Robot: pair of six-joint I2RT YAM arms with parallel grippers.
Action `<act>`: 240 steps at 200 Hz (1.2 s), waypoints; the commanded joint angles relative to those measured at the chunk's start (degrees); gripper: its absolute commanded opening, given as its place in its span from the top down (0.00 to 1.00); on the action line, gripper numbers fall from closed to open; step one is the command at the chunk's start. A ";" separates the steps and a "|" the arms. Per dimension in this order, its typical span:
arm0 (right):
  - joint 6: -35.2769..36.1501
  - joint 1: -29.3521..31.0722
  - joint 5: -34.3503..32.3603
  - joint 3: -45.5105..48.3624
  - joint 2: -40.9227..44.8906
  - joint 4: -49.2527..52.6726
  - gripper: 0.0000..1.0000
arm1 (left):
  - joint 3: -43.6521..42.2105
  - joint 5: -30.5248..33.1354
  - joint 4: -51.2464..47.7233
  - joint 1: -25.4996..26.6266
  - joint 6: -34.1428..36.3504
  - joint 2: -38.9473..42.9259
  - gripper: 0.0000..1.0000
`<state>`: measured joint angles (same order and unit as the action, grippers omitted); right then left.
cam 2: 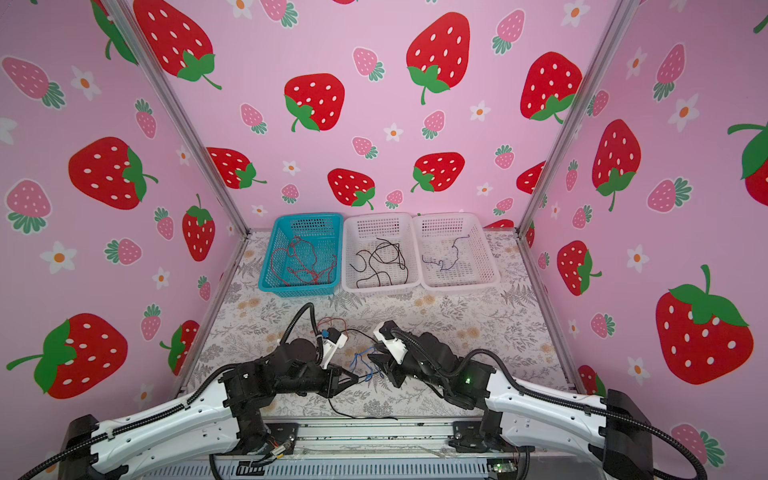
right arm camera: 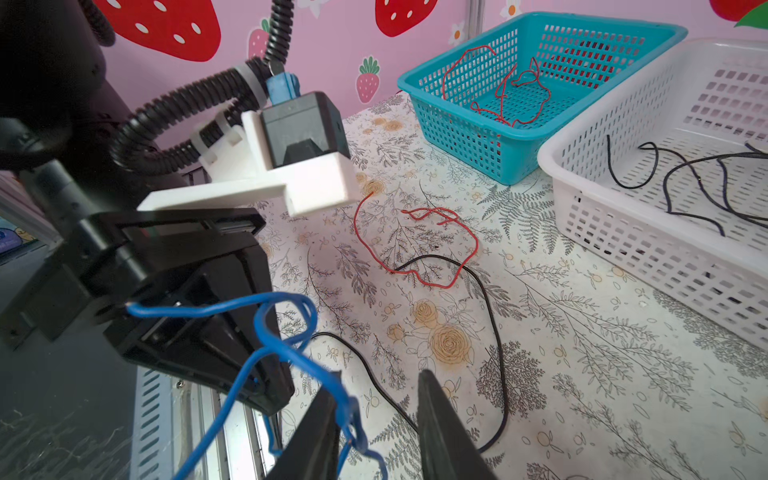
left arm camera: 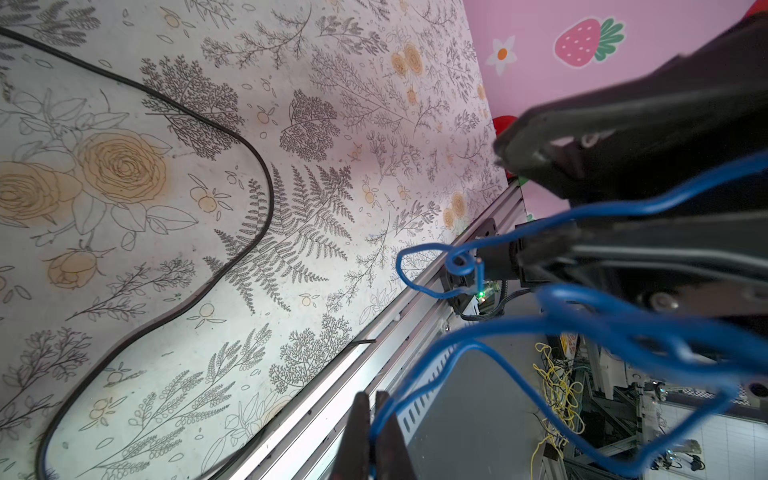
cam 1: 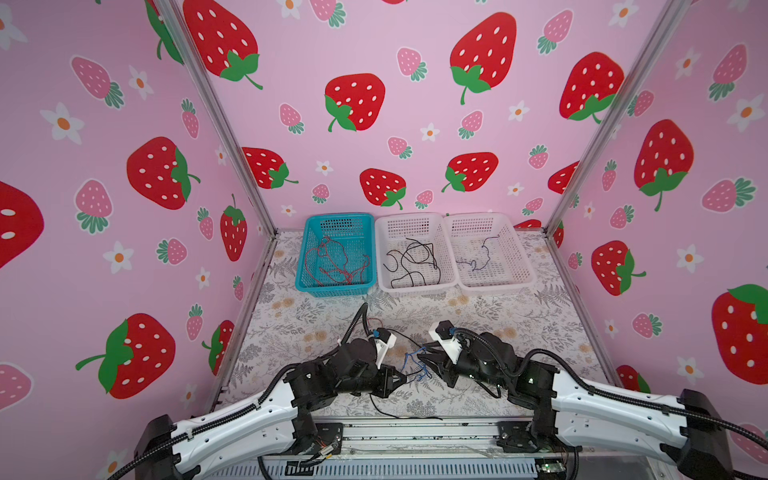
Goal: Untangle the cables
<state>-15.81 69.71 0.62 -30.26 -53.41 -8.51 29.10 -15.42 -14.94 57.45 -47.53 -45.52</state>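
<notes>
Our left fingers (left arm camera: 365, 419) are clamped tight on the blue cable (right arm camera: 286, 328), which hangs in kinked loops just above the surface (cam 1: 478, 316), at about 6 o'clock in both top views. Our right fingers (cam 1: 424, 360) stand partly apart and grip nothing, though a blue loop is hooked over one of them. If we draw the arms apart now, we judge that the hooked loop could cinch into a knot or slip free. The red cable (right arm camera: 415, 249) and black cable (right arm camera: 494, 332), lying toward 11 o'clock of the left fingers, might be dragged along; we cannot tell whether they cross the blue one.
</notes>
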 commanded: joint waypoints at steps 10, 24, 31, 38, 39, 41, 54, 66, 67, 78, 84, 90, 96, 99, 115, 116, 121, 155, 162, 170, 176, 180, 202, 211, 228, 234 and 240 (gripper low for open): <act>2.32 -0.45 0.37 -0.36 0.66 -5.57 0.69 | 1.66 -2.07 -0.53 -0.23 1.12 -0.24 1.00; 2.67 -0.45 0.43 -0.17 0.84 -6.31 0.82 | 1.58 -2.32 -0.44 -0.21 1.28 -0.62 1.00; 2.88 -0.54 0.43 -0.25 0.85 -6.42 0.87 | 1.57 -2.38 -0.44 -0.23 1.35 -0.71 1.00; 3.06 -0.54 0.63 -0.41 0.85 -6.28 0.91 | 1.42 -2.43 -0.38 -0.23 1.39 -0.71 1.00; 3.07 -0.54 0.66 -0.45 0.85 -6.26 0.92 | 1.41 -2.42 -0.37 -0.23 1.39 -0.71 1.00; 3.09 -0.54 0.73 -0.49 0.85 -6.15 0.93 | 1.40 -2.42 -0.36 -0.23 1.39 -0.71 1.00; 3.25 -0.54 2.10 -1.03 1.73 -5.81 1.00 | 1.07 -2.25 -0.27 -0.23 1.39 -0.71 1.00; 3.17 -0.54 4.12 -1.61 2.95 -5.90 1.00 | 0.93 -2.09 -0.22 -0.23 1.39 -1.04 1.00; 3.17 -0.54 4.34 -1.67 3.00 -5.94 1.00 | 0.90 -2.08 -0.20 -0.23 1.39 -1.09 1.00; 2.69 -0.54 7.23 -2.08 3.02 -6.50 1.00 | 0.70 -2.31 -0.14 -0.23 1.39 -1.94 1.00; 2.32 -0.53 9.01 -2.09 2.90 -7.04 1.00 | 0.61 -2.52 0.14 -0.25 1.31 -2.40 1.00; 1.88 -0.54 10.64 -2.19 2.53 -7.70 1.00 | 0.52 -2.75 0.38 -0.23 1.26 -3.01 1.00; 1.38 -0.54 11.63 -2.33 2.00 -8.30 1.00 | 0.52 -2.97 0.72 -0.23 1.21 -3.57 1.00; 1.21 -0.54 11.84 -2.52 1.70 -8.40 1.00 | 0.52 -3.09 0.82 -0.19 1.25 -3.92 1.00; 1.24 -0.45 11.63 -3.50 -1.48 -8.12 1.00 | 0.59 -3.72 1.70 -0.23 1.38 -4.86 1.00; 1.23 -0.45 11.57 -3.54 -1.59 -8.11 1.00 | 0.60 -3.77 1.73 -0.23 1.39 -4.85 1.00; 1.30 -0.45 11.35 -3.80 -2.38 -8.02 1.00 | 0.67 -3.82 1.83 -0.23 1.39 -5.16 1.00; 1.07 -0.19 9.26 -4.59 -2.44 -8.30 1.00 | 0.79 -3.37 0.85 -0.23 1.73 -5.20 1.00; 0.73 -0.19 7.29 -4.24 -1.01 -8.27 1.00 | 0.77 -2.55 0.05 -0.23 1.82 -4.83 1.00; 0.37 -0.19 4.15 -3.50 0.77 -8.08 1.00 | 0.49 -1.70 -0.51 -0.32 1.66 -3.99 1.00; -0.13 -0.27 1.51 -3.07 3.26 -7.23 1.00 | 0.09 -1.40 -0.66 -0.46 1.53 -3.16 1.00; -0.65 -0.28 -0.53 -2.75 4.48 -6.44 1.00 | -0.25 -1.30 -0.83 -0.76 1.40 -2.52 1.00; -3.60 -0.96 -9.97 -1.07 10.44 -1.31 1.00 | -1.69 -1.32 -2.79 -3.03 0.95 1.08 1.00; -5.38 -1.55 -12.43 -0.68 12.34 1.42 1.00 | -2.16 -1.56 -3.62 -4.18 0.65 2.56 1.00; -8.79 -2.87 -15.69 -0.52 15.15 7.20 1.00 | -2.95 -2.62 -4.81 -6.48 0.54 4.87 1.00; -10.18 -3.27 -16.99 -0.34 16.25 9.01 1.00 | -3.08 -2.81 -5.38 -7.25 0.51 5.52 1.00; -11.51 -3.75 -17.97 -0.15 17.42 10.73 1.00 | -3.09 -3.06 -5.78 -7.95 0.51 6.05 1.00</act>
<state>-20.18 68.38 -5.89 -30.68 -40.86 -2.76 28.58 -18.94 -11.49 52.34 -46.30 -41.01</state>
